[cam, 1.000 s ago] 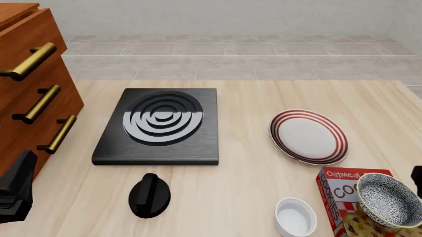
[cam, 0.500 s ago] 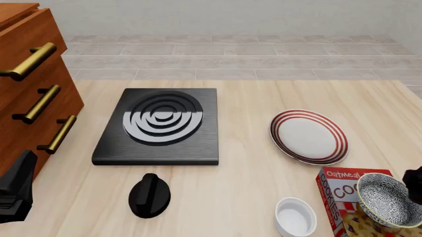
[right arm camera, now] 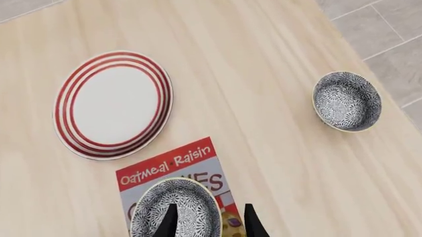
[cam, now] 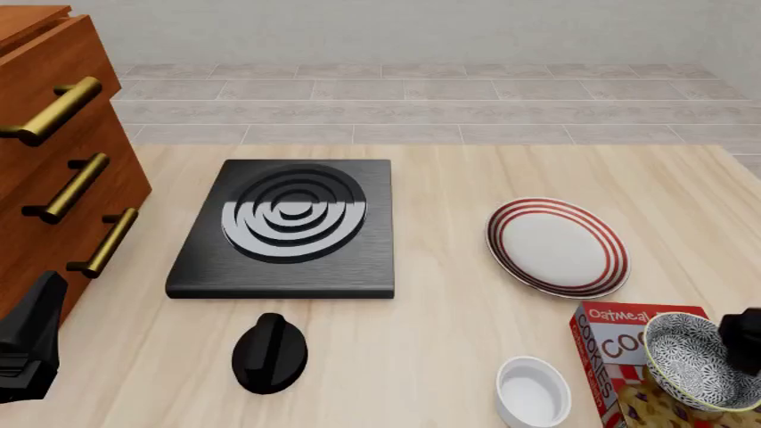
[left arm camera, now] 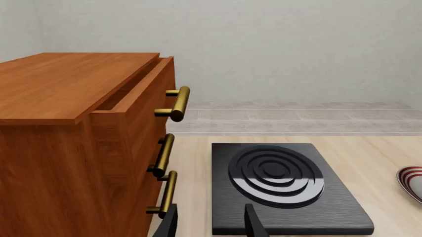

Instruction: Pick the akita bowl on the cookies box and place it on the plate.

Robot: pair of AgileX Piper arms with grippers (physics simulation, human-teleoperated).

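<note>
Hanging low at the front view's lower left, the left gripper (cam: 27, 352) idles by the drawers (cam: 60, 160); at lower right the bowl (cam: 699, 360) sits on the box (cam: 630, 366), below the plate (cam: 557, 246), with the right gripper (cam: 744, 339) just beside its rim. In the left wrist view the fingers (left arm camera: 254, 222) stand apart, empty, before the stove (left arm camera: 283, 185). In the right wrist view the fingers (right arm camera: 253, 221) stand apart over the bowl's rim, gripping nothing. A second patterned bowl (right arm camera: 347, 101) at right invites confusion; a shallow pinch on the rim could tip the bowl off the box.
</note>
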